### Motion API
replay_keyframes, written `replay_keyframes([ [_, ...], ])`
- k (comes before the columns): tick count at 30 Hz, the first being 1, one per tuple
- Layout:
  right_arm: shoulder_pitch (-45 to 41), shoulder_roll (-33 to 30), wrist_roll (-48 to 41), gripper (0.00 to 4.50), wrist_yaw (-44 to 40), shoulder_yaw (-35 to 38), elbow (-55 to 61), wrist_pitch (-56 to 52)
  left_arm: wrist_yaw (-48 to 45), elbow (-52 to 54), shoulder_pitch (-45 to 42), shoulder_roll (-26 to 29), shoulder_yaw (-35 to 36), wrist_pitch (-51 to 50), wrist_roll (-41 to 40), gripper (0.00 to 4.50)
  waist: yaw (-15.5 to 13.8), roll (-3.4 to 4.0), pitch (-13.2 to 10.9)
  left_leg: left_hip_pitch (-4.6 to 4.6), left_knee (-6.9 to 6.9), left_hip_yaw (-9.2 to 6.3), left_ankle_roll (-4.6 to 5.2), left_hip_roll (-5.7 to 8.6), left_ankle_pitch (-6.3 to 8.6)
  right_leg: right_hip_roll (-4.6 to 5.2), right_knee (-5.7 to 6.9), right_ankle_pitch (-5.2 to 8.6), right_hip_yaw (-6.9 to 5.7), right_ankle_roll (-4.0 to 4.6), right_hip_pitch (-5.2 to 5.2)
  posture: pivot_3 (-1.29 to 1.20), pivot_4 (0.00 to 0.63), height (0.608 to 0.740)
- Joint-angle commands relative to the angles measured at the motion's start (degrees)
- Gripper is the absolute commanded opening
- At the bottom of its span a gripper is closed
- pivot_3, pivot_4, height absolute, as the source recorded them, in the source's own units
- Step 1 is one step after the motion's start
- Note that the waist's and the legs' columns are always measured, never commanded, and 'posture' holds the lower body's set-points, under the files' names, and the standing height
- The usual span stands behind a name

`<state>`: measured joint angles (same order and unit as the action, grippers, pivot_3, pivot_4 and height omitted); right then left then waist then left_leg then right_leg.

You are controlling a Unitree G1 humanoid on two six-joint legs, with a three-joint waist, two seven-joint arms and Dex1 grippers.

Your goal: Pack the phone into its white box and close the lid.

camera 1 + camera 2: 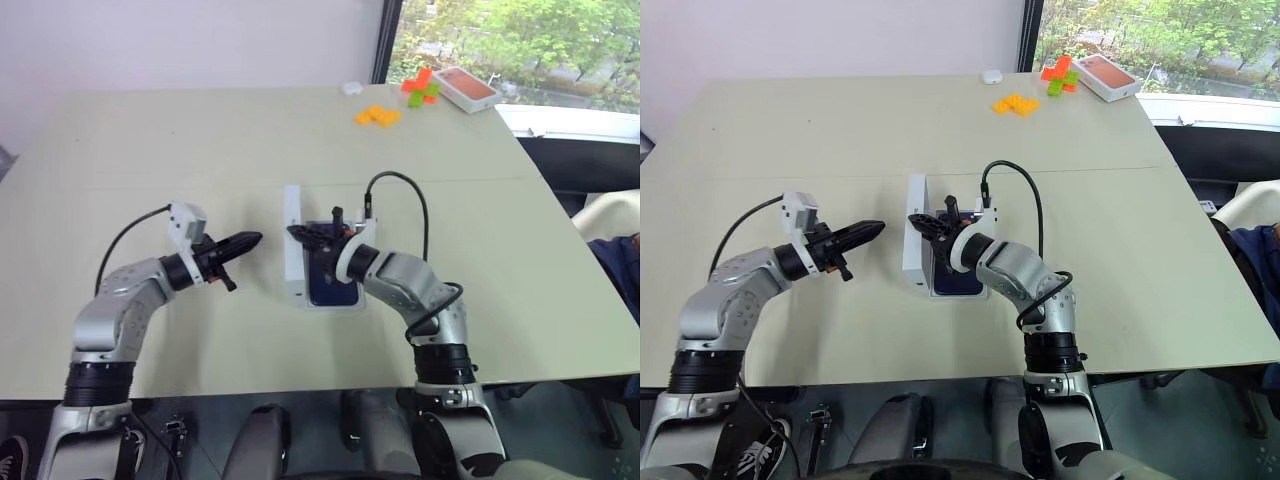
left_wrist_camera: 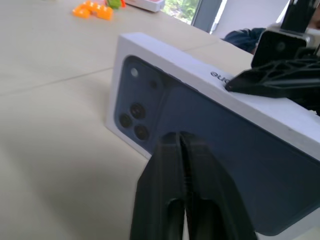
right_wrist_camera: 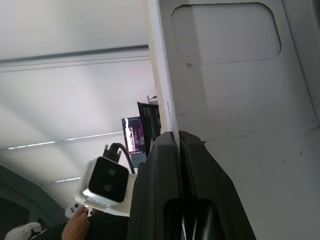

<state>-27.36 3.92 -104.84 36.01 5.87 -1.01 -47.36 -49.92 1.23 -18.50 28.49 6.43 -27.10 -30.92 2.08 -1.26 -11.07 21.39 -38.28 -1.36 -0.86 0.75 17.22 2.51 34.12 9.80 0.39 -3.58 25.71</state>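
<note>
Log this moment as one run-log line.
lid: on edge beside phone in white box | right gripper: shut on lid | left gripper: shut, clear | stage: closing

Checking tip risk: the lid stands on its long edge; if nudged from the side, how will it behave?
The lid looks apt to tip: it stands on a narrow edge. Probably light, stiff cardboard. The right gripper, shut at its top edge, likely steadies it.

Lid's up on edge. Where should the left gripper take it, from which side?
The lid's top long rim, near the camera-print end, coming from above. It stands on a long edge, so only that thin wall fits between fingers; the right gripper seems to pinch the rim further along. The left gripper is shut, so open first.
</note>
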Motion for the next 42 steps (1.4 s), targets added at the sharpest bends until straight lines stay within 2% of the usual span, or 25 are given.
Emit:
replay_keyframes([
  [1,1.2,-1.9,0.7,0.0,-0.1,0.4,1.8,0.2,1.1,-0.3,-1.7,-1.9,-1.9,3.3,2.3,0.04,-0.1,-0.01,0.0,0.01,0.0,0.0,0.0,0.02,0.0,0.02,0.0,0.0,0.0,0.0,0.0,0.0,0.15,0.74],
  [10,1.8,-3.2,-0.1,0.0,-1.4,0.3,3.2,0.4,2.5,-0.7,-1.7,-6.4,-5.5,4.1,4.4,0.04,-0.2,-0.01,0.0,0.0,-0.01,0.01,0.0,0.04,0.0,0.01,0.0,0.0,0.01,-0.01,-0.02,0.0,0.15,0.74],
  [11,2.0,-3.3,-0.8,0.6,-1.6,0.4,3.5,0.5,2.7,-0.7,-1.7,-6.9,-6.0,4.3,4.7,0.0,-0.2,-0.02,0.0,0.0,-0.01,0.01,0.0,0.04,0.0,0.02,-0.01,0.0,0.01,-0.01,-0.02,0.0,0.15,0.74],
  [13,2.2,-3.5,-1.1,1.35,-1.9,0.3,3.8,0.5,3.1,-0.8,-1.9,-7.6,-6.2,4.4,4.8,0.0,-0.2,-0.02,0.0,0.01,-0.01,0.0,0.0,0.04,0.0,0.02,-0.02,0.0,0.01,-0.01,-0.02,0.0,0.15,0.74],
  [16,2.1,-4.4,-0.8,2.93,-2.3,0.2,4.5,0.5,3.6,-0.4,-2.4,-8.5,-6.4,3.8,4.8,0.0,-0.1,-0.02,0.0,0.0,-0.01,0.01,0.0,0.04,0.0,0.01,-0.01,0.0,0.02,-0.01,-0.02,0.0,0.15,0.74],
  [19,1.4,-8.0,0.5,4.4,-4.7,-0.4,5.2,-2.1,3.9,0.1,-2.6,-9.0,-6.9,3.6,4.9,0.0,0.0,-0.02,0.0,0.0,-0.01,0.01,0.0,0.03,0.0,-0.02,-0.01,0.0,0.02,-0.01,-0.02,0.0,0.15,0.74],
  [24,-1.2,-25.2,3.2,4.4,-16.9,0.6,4.3,-13.0,4.2,0.7,-2.9,-9.8,-7.4,2.8,4.4,0.0,-0.2,-0.01,0.0,0.02,-0.04,0.06,0.0,0.09,0.0,0.01,-0.04,0.02,0.04,-0.04,-0.02,0.0,0.15,0.74],
  [26,-2.6,-32.2,6.4,4.4,-23.9,0.7,2.8,-17.0,4.3,0.9,-2.8,-10.3,-7.8,2.6,4.4,0.0,-0.5,-0.01,0.0,0.02,-0.03,0.11,0.02,0.11,0.01,0.02,-0.07,0.06,0.1,-0.09,-0.03,0.0,0.15,0.74],
  [29,-4.8,-41.7,16.0,4.4,-36.1,-0.9,3.2,-20.1,4.5,0.6,-2.9,-11.2,-8.3,2.7,4.8,0.0,-0.9,-0.01,0.0,0.0,-0.03,0.19,0.07,0.11,0.04,-0.03,-0.06,0.1,0.15,-0.15,-0.02,0.0,0.15,0.74],
  [32,-8.0,-45.1,24.4,4.4,-44.6,-2.4,2.4,-18.7,4.6,0.8,-3.2,-12.1,-8.8,2.6,4.9,0.0,-0.9,-0.02,0.0,-0.02,-0.03,0.32,0.08,0.05,0.05,-0.1,-0.07,0.13,0.16,-0.21,-0.02,0.0,0.15,0.74],
  [38,-8.9,-45.4,45.6,4.4,-56.2,-9.5,6.3,-8.1,4.8,2.1,-4.6,-11.5,-7.6,1.4,4.0,0.0,-1.3,-0.03,0.0,-0.02,-0.05,0.38,0.08,-0.02,0.04,-0.16,-0.05,0.23,0.16,-0.36,-0.02,0.0,0.15,0.74],
  [41,-8.3,-44.2,51.4,3.54,-58.4,-10.6,6.9,-5.4,4.9,2.4,-5.6,-9.2,-5.6,0.8,3.4,0.0,-1.3,-0.04,0.0,0.01,-0.05,0.39,0.08,-0.01,0.05,-0.14,-0.07,0.1,0.17,-0.17,0.0,0.0,0.15,0.74],
  [42,-8.0,-44.3,54.0,3.04,-59.5,-11.6,7.4,-4.2,4.9,2.2,-6.0,-8.5,-4.9,0.7,3.2,0.0,-1.3,-0.04,0.0,0.01,-0.05,0.37,0.08,0.0,0.05,-0.12,-0.07,0.1,0.18,-0.17,0.01,0.0,0.15,0.74],
])
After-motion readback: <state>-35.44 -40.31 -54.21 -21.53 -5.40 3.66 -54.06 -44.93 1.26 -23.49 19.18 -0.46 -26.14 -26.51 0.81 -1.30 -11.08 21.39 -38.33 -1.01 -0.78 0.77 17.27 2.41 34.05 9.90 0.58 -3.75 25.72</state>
